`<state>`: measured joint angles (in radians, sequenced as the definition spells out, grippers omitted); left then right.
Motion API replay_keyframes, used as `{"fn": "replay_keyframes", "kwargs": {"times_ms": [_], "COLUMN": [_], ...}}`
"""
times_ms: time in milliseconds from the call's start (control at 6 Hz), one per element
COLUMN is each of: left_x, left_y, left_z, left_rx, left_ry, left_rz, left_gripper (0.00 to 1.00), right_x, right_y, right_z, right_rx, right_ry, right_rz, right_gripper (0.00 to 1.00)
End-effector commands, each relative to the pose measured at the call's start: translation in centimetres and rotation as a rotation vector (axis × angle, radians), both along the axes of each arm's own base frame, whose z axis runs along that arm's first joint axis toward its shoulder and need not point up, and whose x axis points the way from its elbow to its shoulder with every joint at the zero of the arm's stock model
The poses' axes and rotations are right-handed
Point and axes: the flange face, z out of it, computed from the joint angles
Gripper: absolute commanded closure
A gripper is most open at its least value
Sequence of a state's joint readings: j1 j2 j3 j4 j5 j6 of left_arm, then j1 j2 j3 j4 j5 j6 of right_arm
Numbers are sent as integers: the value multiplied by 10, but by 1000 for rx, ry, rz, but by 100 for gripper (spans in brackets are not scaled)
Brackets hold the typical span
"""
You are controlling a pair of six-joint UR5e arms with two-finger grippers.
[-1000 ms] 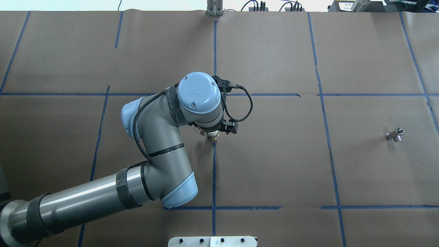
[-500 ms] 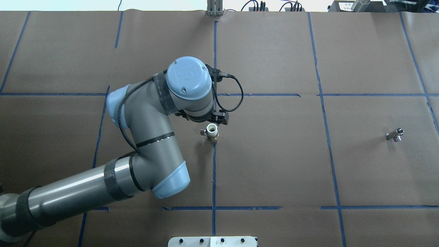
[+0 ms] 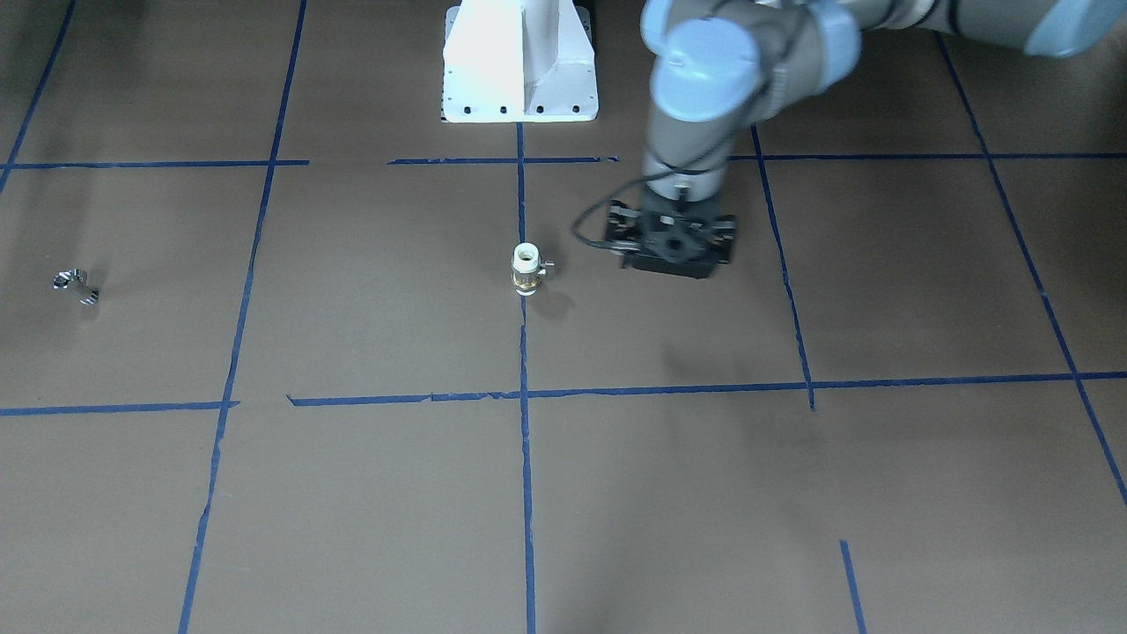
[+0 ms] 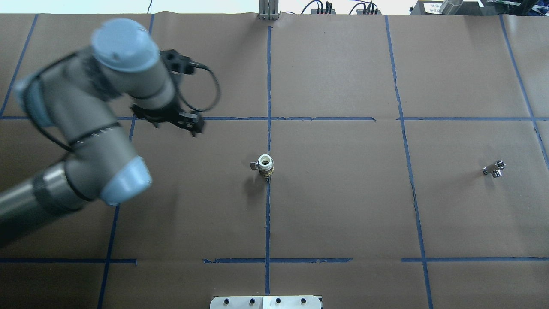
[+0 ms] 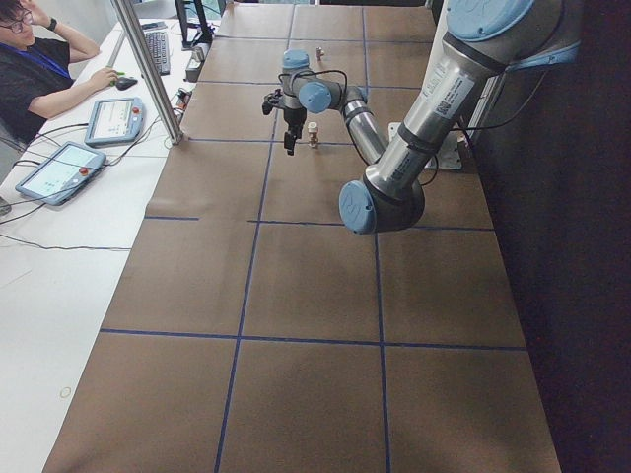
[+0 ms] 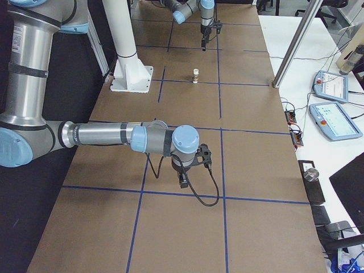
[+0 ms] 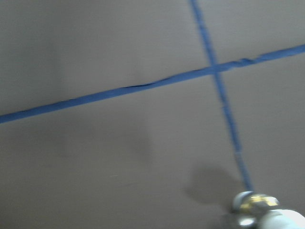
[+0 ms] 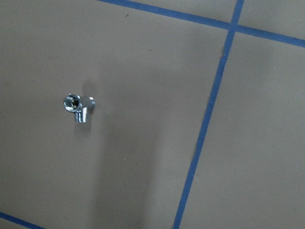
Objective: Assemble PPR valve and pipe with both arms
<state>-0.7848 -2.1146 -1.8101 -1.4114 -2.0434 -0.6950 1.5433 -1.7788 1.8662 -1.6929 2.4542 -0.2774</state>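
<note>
Left gripper (image 3: 673, 248) has swung well away from the PPR valve (image 4: 266, 165), back to its own side, w/ nothing in it; jaw gap can't be told. Valve now stands alone, upright on the centre tape line (image 4: 267, 214), so placing looks done. Pipe (image 4: 494, 168) unmoved, far right. Right gripper (image 6: 183, 181) near it, opening can't be told; pipe pickup prob. next.

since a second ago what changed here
The left gripper let go of the PPR valve, leaving it upright on the centre tape line, and swung away toward the robot's left. The pipe stayed put; the valve has not shifted.
</note>
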Motion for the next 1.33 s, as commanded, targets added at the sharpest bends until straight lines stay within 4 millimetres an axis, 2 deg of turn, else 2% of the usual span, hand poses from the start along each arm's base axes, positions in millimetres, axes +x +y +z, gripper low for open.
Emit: {"fn": "replay_keyframes", "kwargs": {"times_ms": [0,167,333,500,667,833,1000,1167], "left_x": [-147,-239,-316,-384,-430,-437,-437,-436], "left_y": [-6,-5,9,20,39,46,49,49], "left_z": [105,155,222,287,335,347,351,351], "left_rx": [60,92,44,-25,-38,-55,-64,-65], "left_ry": [-9,-18,-33,-54,-58,-41,-40,-35], "left_rz": [124,134,109,52,56,46,46,45], "left_gripper": [0,0,0,0,0,0,0,0], "right_x": [-38,-55,-68,-94,-117,-152,-205,-231], "right_y": [-40,-59,-62,-58,-57,-52,-36,-11], "right_z": [-46,-69,-90,-109,-115,-124,-129,-109], "right_rx": [-16,-3,-28,-44,-37,-74,-54,-24], "right_ry": [-8,-12,-14,-13,2,-9,-14,-9], "right_rz": [38,35,64,67,64,104,173,182], "right_gripper": [1,1,0,0,0,0,0,0]}}
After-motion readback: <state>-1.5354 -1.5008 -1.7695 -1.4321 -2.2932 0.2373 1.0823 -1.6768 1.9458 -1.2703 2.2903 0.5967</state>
